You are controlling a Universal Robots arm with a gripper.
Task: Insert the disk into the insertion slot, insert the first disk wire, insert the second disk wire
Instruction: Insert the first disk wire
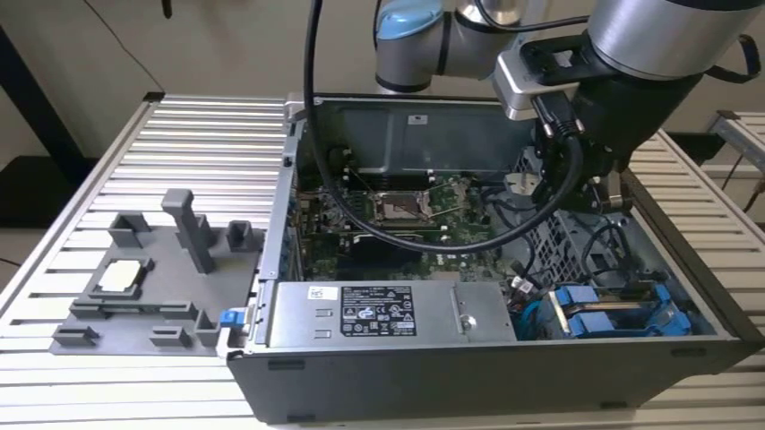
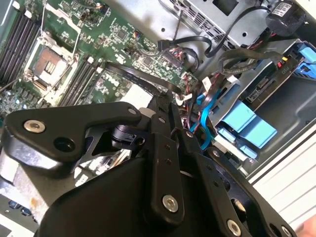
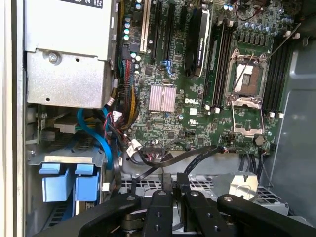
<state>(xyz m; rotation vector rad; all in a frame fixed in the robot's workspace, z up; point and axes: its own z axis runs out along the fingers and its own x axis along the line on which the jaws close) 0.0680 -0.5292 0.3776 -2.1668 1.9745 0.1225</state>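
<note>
Disk (image 1: 592, 321): blue-framed, in computer case (image 1: 478, 385) bay, lower right of exterior view. Hand (image 3: 175, 178): fingers together, near disk, not touching.

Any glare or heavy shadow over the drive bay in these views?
Exterior view: the inside of the computer case is dimmer than the bright slatted table, and the blue disk carrier sits in shade but is readable. First wrist view: the power supply box catches the brightest light. Second wrist view: the black gripper is a dark mass, and the carrier is evenly lit.
</note>
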